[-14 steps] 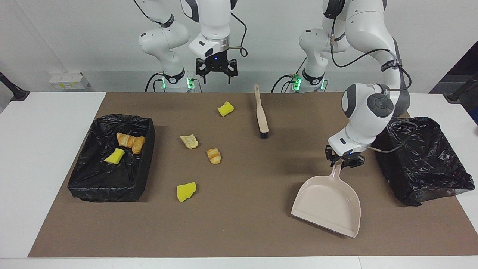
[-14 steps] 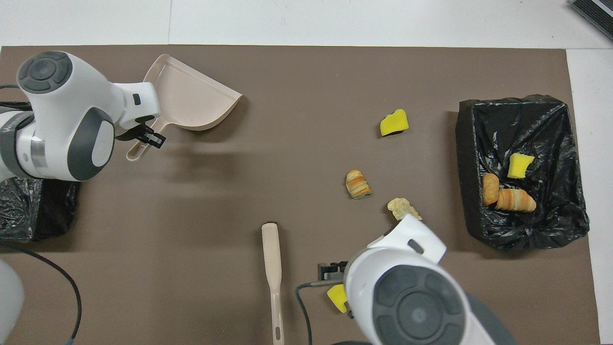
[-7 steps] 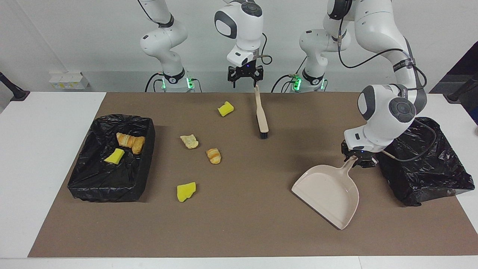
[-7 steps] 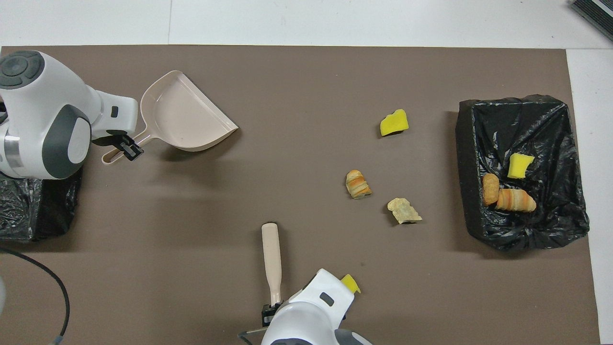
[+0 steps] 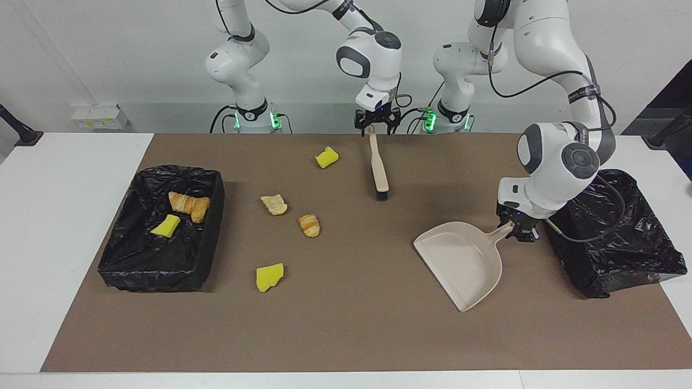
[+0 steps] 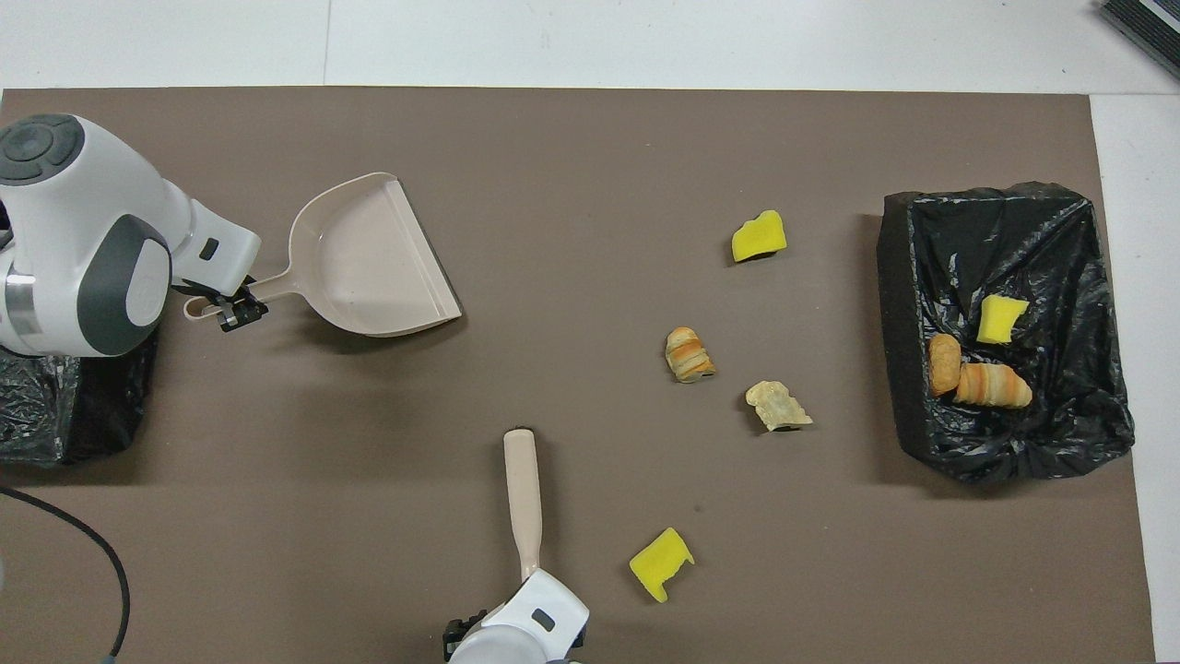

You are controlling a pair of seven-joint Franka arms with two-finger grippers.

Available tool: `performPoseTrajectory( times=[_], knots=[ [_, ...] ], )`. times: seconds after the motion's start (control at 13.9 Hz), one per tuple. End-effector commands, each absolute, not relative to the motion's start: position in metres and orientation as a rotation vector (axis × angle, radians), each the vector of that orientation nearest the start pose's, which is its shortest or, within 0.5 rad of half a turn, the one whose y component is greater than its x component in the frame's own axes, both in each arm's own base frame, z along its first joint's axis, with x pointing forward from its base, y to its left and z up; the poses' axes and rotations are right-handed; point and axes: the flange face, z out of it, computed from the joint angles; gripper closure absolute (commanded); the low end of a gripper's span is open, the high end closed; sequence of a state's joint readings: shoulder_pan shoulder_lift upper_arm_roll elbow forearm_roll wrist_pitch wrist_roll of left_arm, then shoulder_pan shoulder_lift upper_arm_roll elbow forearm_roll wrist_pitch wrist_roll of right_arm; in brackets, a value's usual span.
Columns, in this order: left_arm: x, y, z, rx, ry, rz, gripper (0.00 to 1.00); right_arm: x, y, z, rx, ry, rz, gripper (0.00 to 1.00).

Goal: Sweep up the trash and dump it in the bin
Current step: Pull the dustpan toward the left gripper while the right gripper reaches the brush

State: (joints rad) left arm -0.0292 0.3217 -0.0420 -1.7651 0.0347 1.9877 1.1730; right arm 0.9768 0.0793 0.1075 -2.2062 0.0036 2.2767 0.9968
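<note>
Four bits of trash lie on the brown mat: a yellow sponge chunk, a pale pastry piece, a striped pastry and a second yellow chunk. One yellow chunk and two pastries lie in the black-lined bin. My left gripper is shut on the handle of the beige dustpan. My right gripper is open, low over the handle end of the beige brush.
A second black bag lies at the left arm's end of the table, right beside the left gripper. The bin stands at the right arm's end. White table borders the mat.
My right gripper moved from over the nearest sponge chunk to the brush handle's end and came lower. My left gripper turned the dustpan so its mouth faces the trash.
</note>
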Motion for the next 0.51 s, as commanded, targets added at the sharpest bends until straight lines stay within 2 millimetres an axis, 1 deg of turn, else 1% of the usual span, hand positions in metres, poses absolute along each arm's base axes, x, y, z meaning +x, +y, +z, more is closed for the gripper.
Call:
performPoseTrajectory(
  times=[0.0,0.07,0.14,0.29,0.36,0.43],
  knots=[
    [0.6095,-0.0210,0.3736,-2.453,2.006,0.147,1.00,0.2485,0.4656,0.3396,-3.129,-0.110,0.032,0.08],
    [0.6073,-0.0210,0.3703,-2.450,2.005,0.140,1.00,0.2462,0.4631,0.3390,-3.132,-0.117,0.032,0.13],
    [0.6054,-0.0211,0.3705,-2.441,2.003,0.123,1.00,0.2442,0.4628,0.3376,-3.136,-0.122,0.037,0.21],
    [0.6054,-0.0219,0.3695,-2.426,2.005,0.110,1.00,0.2435,0.4630,0.3377,-3.140,-0.122,0.039,0.51],
    [0.6057,-0.0219,0.3701,-2.397,2.041,0.110,1.00,0.2433,0.4628,0.3374,-3.143,-0.112,0.041,0.62],
    [0.6063,-0.0192,0.3709,-2.361,2.083,0.106,1.00,0.2433,0.4626,0.3373,-3.146,-0.108,0.040,0.70]
  ],
)
